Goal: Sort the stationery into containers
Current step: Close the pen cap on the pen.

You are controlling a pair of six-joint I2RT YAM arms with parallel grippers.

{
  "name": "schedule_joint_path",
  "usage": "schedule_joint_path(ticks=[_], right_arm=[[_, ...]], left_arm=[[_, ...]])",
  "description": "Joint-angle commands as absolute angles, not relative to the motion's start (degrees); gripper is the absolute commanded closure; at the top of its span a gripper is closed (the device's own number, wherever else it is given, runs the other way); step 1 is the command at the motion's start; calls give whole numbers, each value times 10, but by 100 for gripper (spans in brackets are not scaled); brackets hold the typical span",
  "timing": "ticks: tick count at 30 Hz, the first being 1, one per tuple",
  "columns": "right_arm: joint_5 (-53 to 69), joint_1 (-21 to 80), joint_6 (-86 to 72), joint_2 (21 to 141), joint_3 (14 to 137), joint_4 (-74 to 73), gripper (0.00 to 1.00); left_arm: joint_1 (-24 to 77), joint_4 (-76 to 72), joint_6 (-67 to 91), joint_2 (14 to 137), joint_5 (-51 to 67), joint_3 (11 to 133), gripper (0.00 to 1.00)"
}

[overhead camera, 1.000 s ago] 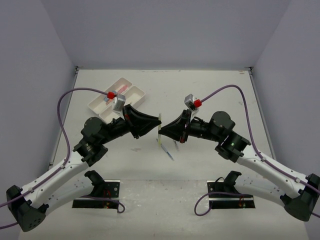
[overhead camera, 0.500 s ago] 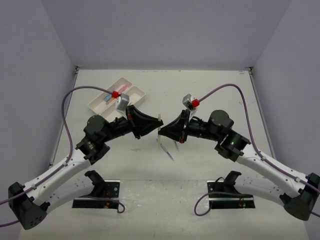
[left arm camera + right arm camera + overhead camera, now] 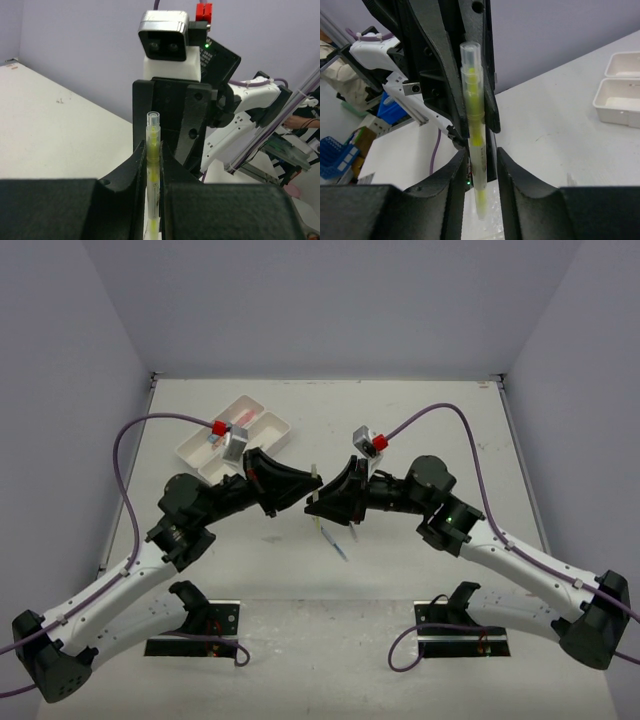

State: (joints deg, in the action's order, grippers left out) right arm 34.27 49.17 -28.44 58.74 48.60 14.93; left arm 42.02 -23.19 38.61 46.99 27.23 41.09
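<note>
From above, shows the left gripper [image 3: 300, 483] and right gripper [image 3: 322, 502] nose to nose at mid-frame over the white table [image 3: 430, 420], black fingers overlapping. Between them, upright and clear of the table, a slim clear-barrelled yellow highlighter [image 3: 314, 474].

In the left wrist view, rises from bottom centre: the highlighter [image 3: 153, 140], pinched by the left gripper [image 3: 153, 162]. Black fingers [image 3: 132, 170] closed tight on the barrel, no gap on either side. Directly behind, filling the middle of the frame, the right gripper's black body with a silver camera on top.

In the right wrist view, stands at centre, clear end up: the highlighter [image 3: 472, 100], its lower part passing down through the right gripper [image 3: 481, 156]. Fingers [image 3: 452, 190] there parted, a sliver of space on each side of the barrel, wider on the right; not clamping. In the upper part of that frame, just behind the barrel, the left gripper's black fingers [image 3: 437, 45].

Upper left of the overhead frame: two long shallow white plastic trays [image 3: 272, 428] side by side, well apart from the highlighter. In the farther one, something pink [image 3: 236, 421], partly hidden by the left wrist camera. Just below the grippers, flat on the table: thin blue-grey pens [image 3: 340, 546].
</note>
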Motion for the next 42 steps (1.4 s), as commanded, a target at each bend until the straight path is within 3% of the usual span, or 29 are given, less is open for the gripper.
schedule_joint_path(ticks=[1,3,6,7,11,13,17,19,23,33,36,39,42], right_arm=[[375,495,-306,606,489,225,78],[374,495,-311,614,487,237,97],[362,495,-313,614,480,249,100],[359,495,-312,612,480,250,100],[345,495,-293,605,485,223,100],[334,495,-276,601,488,195,100],[321,494,-261,600,488,173,100],[321,494,-256,601,491,164,100],[327,495,-251,600,495,153,100],[331,494,-247,596,515,129,100],[327,494,-248,594,517,124,100],[314,494,-250,593,520,122,100],[305,493,-255,596,526,115,100]], left_arm=[[419,-279,403,461,254,436,100],[419,-293,413,461,248,431,100],[419,-292,412,458,234,429,100],[418,-288,411,459,231,431,96],[419,-237,394,467,215,446,59],[418,-192,382,471,192,468,32],[418,-152,366,481,185,505,23],[418,-132,356,487,177,523,25],[417,-100,339,498,159,548,39],[418,-76,337,515,167,552,54],[418,-82,342,518,184,547,68],[418,-95,350,516,205,536,72],[418,-103,357,514,221,527,82]])
